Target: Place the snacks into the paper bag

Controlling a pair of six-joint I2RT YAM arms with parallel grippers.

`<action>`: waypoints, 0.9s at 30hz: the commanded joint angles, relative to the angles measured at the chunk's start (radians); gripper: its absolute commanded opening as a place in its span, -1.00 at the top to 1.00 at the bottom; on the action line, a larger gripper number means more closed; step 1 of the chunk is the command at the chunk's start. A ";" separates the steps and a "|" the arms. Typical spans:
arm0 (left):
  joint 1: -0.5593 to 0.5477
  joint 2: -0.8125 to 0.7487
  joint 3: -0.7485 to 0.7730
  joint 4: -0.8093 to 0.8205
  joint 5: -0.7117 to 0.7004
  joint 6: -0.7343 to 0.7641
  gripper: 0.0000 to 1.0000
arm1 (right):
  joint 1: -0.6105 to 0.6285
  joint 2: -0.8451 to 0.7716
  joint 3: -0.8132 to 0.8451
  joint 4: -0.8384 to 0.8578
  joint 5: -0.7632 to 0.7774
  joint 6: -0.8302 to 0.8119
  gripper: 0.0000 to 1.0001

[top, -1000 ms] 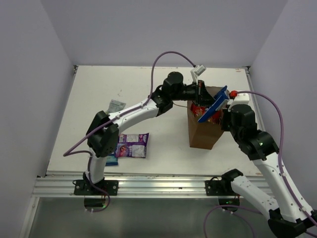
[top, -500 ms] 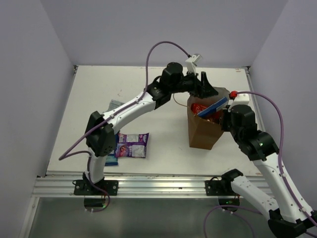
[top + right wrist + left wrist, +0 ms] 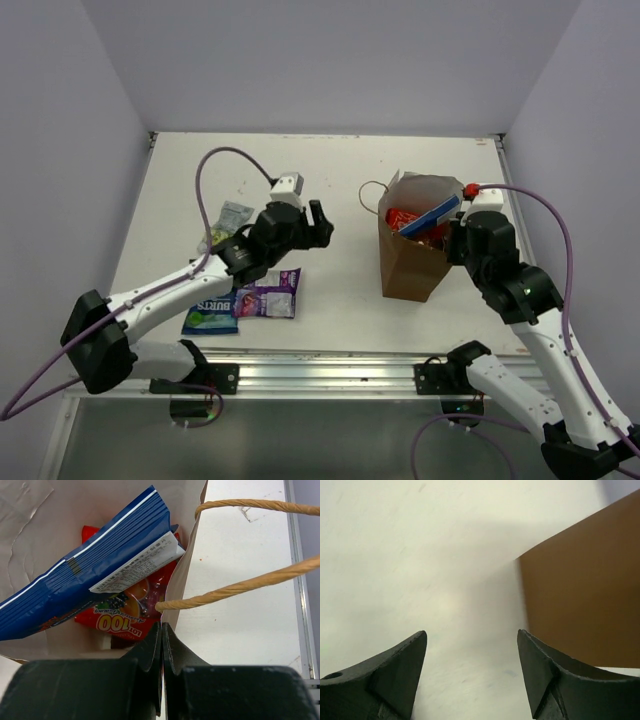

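Observation:
The paper bag (image 3: 408,268) stands upright right of the table's middle. A blue snack packet (image 3: 431,215) leans across its mouth over a red packet (image 3: 402,216). My right gripper (image 3: 456,236) is shut on the bag's right rim; in the right wrist view its jaws (image 3: 162,626) pinch the paper edge beside the blue packet (image 3: 95,570) and red packet (image 3: 120,620). My left gripper (image 3: 316,222) hangs open and empty left of the bag, above bare table. The left wrist view has its spread fingers (image 3: 470,635) and the bag's brown wall (image 3: 580,610). A purple packet (image 3: 267,292) lies on the table.
A blue-green packet (image 3: 208,318) lies beside the purple one, partly under my left arm. A pale green packet (image 3: 235,213) lies further back on the left. The bag's string handles (image 3: 250,503) stretch right over the table toward its metal edge rail (image 3: 297,595).
My left gripper opened above the bag, then the arm swung back left and low over the table. The blue packet settled lower in the bag. The right gripper stayed put.

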 commanded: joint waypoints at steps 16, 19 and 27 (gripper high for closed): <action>-0.005 0.156 -0.318 -0.338 -0.251 -0.338 -0.59 | 0.004 -0.011 0.008 0.036 -0.041 -0.013 1.00; -0.003 0.209 -0.352 -0.290 -0.208 -0.335 -0.34 | 0.005 -0.013 0.006 0.036 -0.040 -0.013 1.00; -0.017 0.179 -0.295 -0.279 -0.204 -0.268 1.00 | 0.004 -0.013 0.006 0.036 -0.035 -0.013 1.00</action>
